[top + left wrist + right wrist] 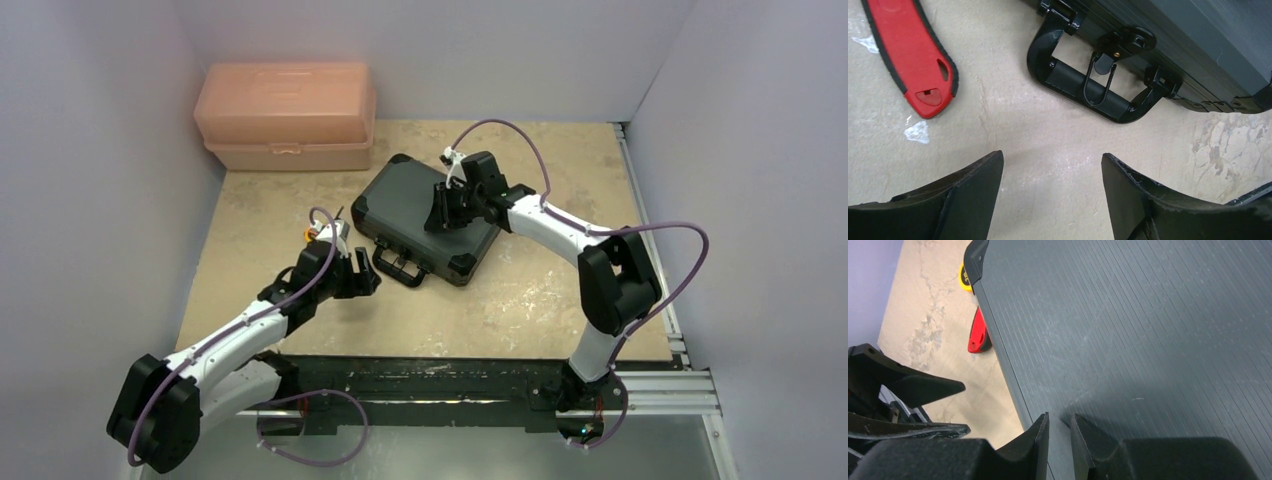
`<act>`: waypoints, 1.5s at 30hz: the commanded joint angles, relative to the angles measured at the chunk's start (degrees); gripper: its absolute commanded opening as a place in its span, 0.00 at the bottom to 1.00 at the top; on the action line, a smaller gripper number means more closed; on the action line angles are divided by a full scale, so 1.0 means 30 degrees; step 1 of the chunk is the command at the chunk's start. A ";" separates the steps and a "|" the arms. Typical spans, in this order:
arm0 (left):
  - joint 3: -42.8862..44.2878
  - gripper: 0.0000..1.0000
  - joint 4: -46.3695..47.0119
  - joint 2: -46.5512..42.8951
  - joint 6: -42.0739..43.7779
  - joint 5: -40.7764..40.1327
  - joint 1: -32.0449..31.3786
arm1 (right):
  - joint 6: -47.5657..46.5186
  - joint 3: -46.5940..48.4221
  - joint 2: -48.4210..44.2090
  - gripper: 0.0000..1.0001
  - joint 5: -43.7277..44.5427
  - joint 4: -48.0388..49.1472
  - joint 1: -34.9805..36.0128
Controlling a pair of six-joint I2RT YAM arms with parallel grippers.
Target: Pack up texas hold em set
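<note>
Left gripper [1052, 155] is hovering wide open, holding nothing, near the handle [1083, 90] of the closed case [1198, 40]. Right gripper [1059, 415], nearly closed and empty, is probably pressing its lid.

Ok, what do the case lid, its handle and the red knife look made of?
Case lid: dark grey, matte, finely ribbed with faint scuffs; thin metal or hard plastic, can't tell which. Handle: glossy black with sharp highlights, likely moulded plastic. Red knife: smooth red plastic body, black edging that looks rubbery.
</note>
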 commanded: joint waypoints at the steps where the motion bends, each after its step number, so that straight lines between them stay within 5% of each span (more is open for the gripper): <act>1: -0.0183 0.70 0.2443 0.1025 0.0228 0.0655 -0.0234 | -0.0064 -0.1489 0.1369 0.27 0.1549 -0.1269 0.0120; 12: -0.0205 0.68 0.3836 0.1879 0.0067 0.0550 -0.0375 | 0.0083 0.3738 0.1642 0.33 0.0716 -0.3072 0.0538; 22: -0.0757 0.53 0.4848 0.2571 0.0264 0.0439 -0.0384 | 0.0331 0.5676 0.3512 0.33 -0.0332 -0.3052 0.1018; 40: -0.0012 0.30 0.7527 0.6598 0.0467 0.1141 -0.0558 | 0.0126 -0.1440 0.3662 0.29 0.0458 0.0035 0.1150; 45: 0.0292 0.08 0.7972 0.7533 0.0457 0.1330 -0.0567 | -0.0003 -0.1793 0.3487 0.29 0.0567 0.0083 0.1145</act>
